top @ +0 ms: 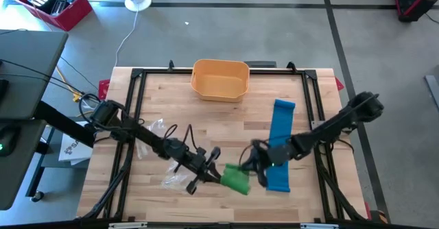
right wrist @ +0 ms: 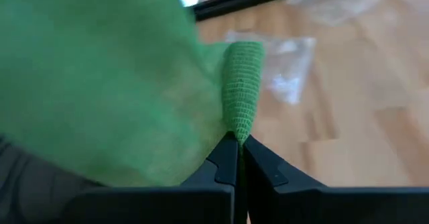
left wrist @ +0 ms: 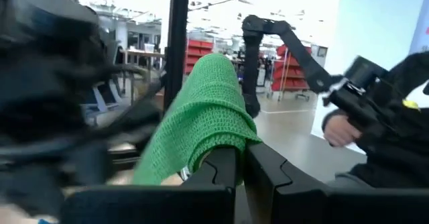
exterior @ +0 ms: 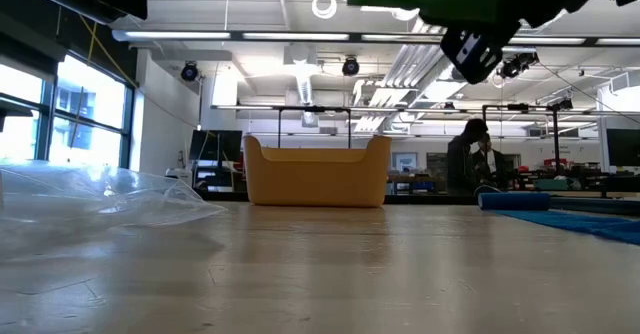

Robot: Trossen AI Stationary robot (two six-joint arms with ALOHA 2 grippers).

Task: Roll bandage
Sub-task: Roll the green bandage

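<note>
**Green bandage held aloft between two hands**

The green bandage (top: 236, 178) hangs above the front middle of the bench (top: 206, 123), clear of the wood. The left hand (top: 211, 174) is clenched on one end and the right hand (top: 251, 162) on the other; both wrist views show the fingers pinched tight on folds of the knit. A blue bandage (top: 280, 143) lies flat on the bench just beside the right hand, a yellow bin (top: 220, 79) stands at the back, and a clear plastic wrapper (top: 180, 177) lies near the left hand.

The green cloth looks light, soft and stretchy, an open weave that drapes and bunches with no stiffness of its own. It will likely sag and twist between the grips, so holding it at the very edge, with slight tension across, seems best for a tidy roll.

How much is already rolled cannot be judged: the high view shows only a crumpled lump. The low view cuts the bandage off at the top edge. A person sits far behind the bench.
</note>
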